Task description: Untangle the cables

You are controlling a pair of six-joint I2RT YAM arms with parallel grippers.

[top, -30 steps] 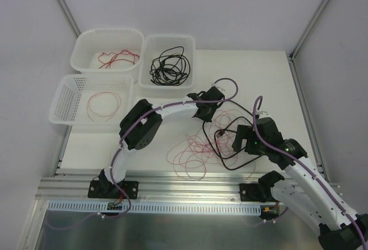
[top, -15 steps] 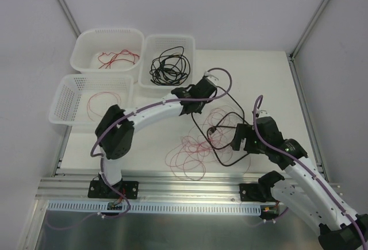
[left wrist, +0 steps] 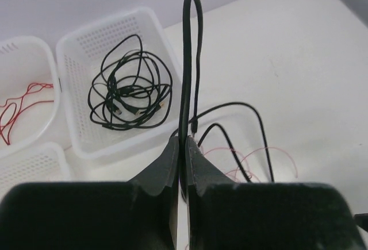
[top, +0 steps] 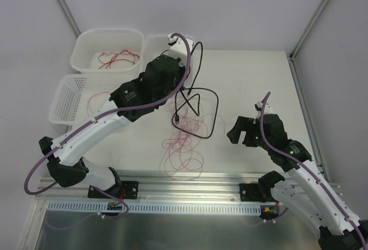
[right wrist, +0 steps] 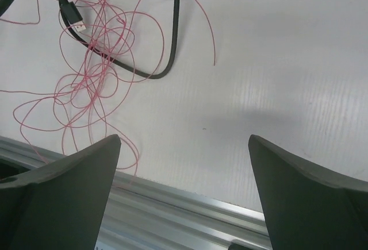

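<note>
**A:** From above, where do the cables sit?

**B:** The black cable (top: 216, 107) runs from the left claw (top: 187, 52), which is over the far side of the worktop (top: 259, 83), beside the baskets (top: 109, 30). From there it drops in a wide loop onto the worktop. Its plug end sits among the red wires (top: 184, 146), which spread from the middle toward the near edge.

**A:** And the baskets?

**B:** 3 white ones at the far left. 2 show red strands (top: 118, 57) inside, and the arm covers most of the 3rd.

**A:** The right claw?

**B:** The right claw (top: 234, 128) hovers right of the tangle, apart from it.

**A:** What does the left wrist view show?

**B:** The 2 fingers are pinched tight on the black cable, which arches up in a narrow loop above them. Beyond on the left, 1 basket holds a coil of black cables (left wrist: 129, 92).

**A:** And the right wrist view?

**B:** The fingers are spread wide with nothing between them, only bare worktop. At the far left, red wires cross the black cable and its plug (right wrist: 73, 19). A metal rail (right wrist: 172, 204) runs along the near edge.
</note>
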